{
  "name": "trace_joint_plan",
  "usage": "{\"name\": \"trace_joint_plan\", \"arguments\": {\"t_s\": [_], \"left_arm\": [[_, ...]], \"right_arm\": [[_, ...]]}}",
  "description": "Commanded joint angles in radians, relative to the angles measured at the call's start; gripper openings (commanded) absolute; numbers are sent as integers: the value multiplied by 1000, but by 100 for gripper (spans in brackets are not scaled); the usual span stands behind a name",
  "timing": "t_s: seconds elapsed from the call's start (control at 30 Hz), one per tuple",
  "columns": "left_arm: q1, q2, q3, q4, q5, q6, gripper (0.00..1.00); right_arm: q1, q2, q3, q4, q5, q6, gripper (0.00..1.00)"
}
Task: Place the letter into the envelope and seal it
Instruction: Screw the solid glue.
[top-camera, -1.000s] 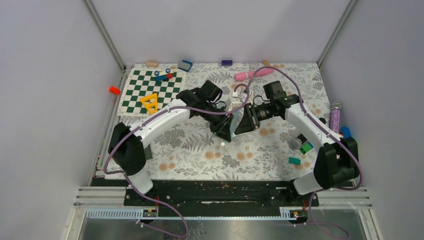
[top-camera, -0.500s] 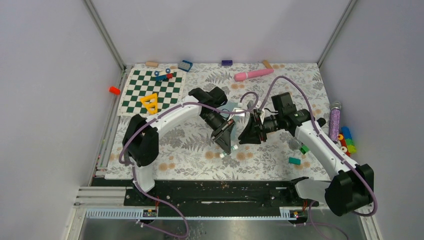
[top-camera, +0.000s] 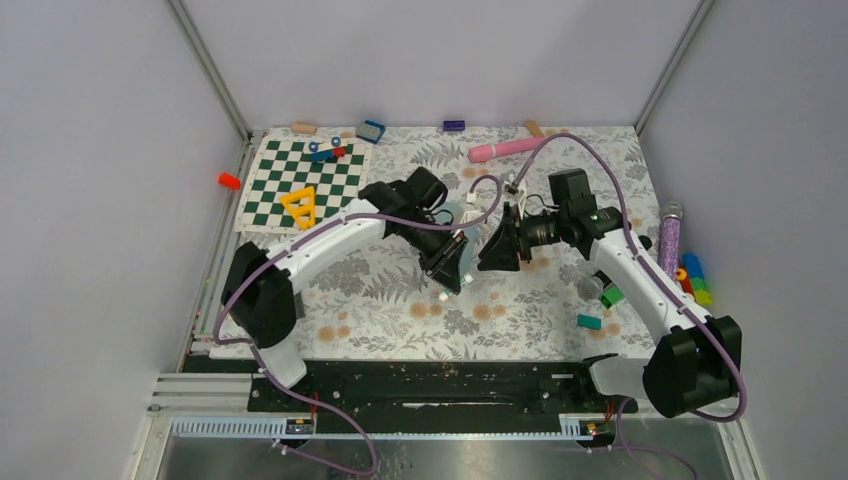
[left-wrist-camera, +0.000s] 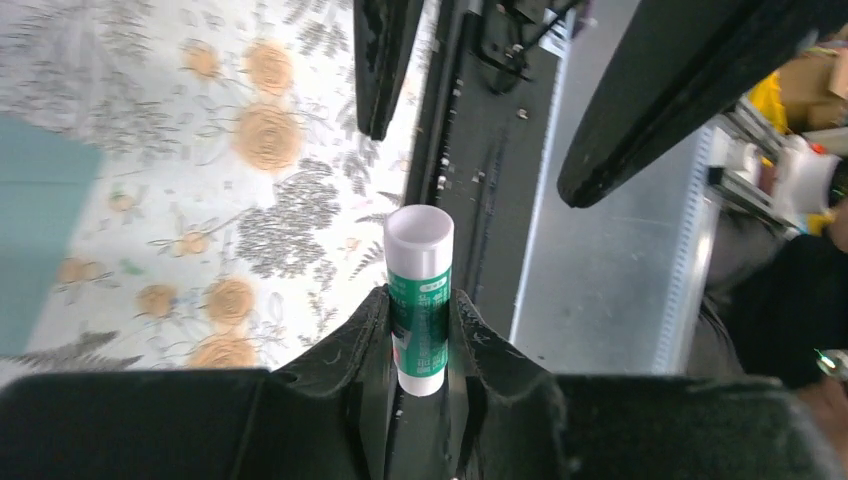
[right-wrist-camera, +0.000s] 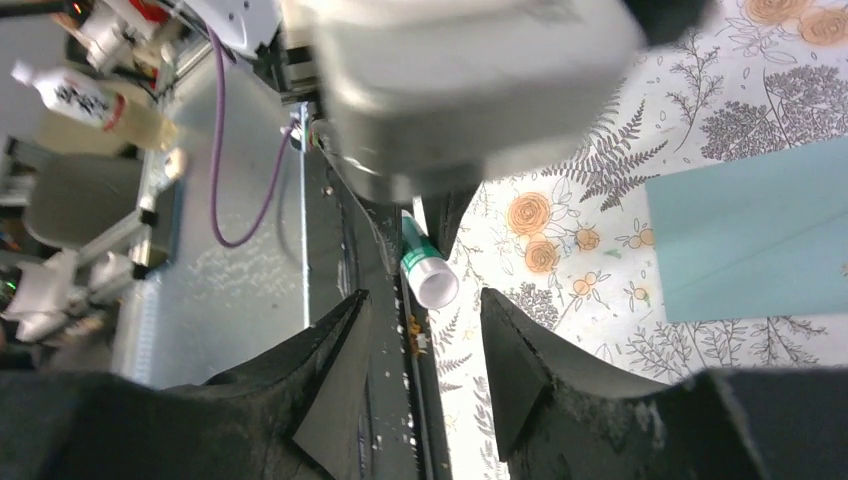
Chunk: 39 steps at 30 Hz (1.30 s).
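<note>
While the left gripper (left-wrist-camera: 420, 300) stays clamped on the glue stick (left-wrist-camera: 419, 250), the right gripper (right-wrist-camera: 421, 318) has spread its jaws, empty, just ahead of the stick's tip. The envelope (right-wrist-camera: 745, 235) lies flat beside them; the letter is unseen, so sealing looks next.

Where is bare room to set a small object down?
Free: the floral cloth's near strip, and the far gap between green-and-white chequered board and pink cylinder. Crowded: around the grey-teal paper envelope and the right-edge coloured blocks.
</note>
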Motion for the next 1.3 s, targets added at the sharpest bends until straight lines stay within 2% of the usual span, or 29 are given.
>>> {"name": "trace_joint_plan", "arguments": {"t_s": [0.0,0.1,0.2,0.4,0.6,0.83,1.27], "left_arm": [[7,-108,-38,204,-189,-121,0],[6,-152,-52,247,-285,-142,0],[0,-175,-57,269,-418,-151,0],[-53,-179,-70,276,-655,-133,0],[-121,-182,-89,294,-807,-92,0],[-166,-177,-97,316,-921,-72,0],[-197,-170,-98,321,-966,-60,0]], "right_arm": [[-26,8,6,180,-54,338,52],[-30,52,8,256,-2,567,51],[-34,137,19,269,30,711,49],[-37,299,96,263,-28,847,48],[-37,360,137,264,-66,907,48],[-37,384,104,260,-43,902,45],[-26,394,103,237,-1,883,44]]}}
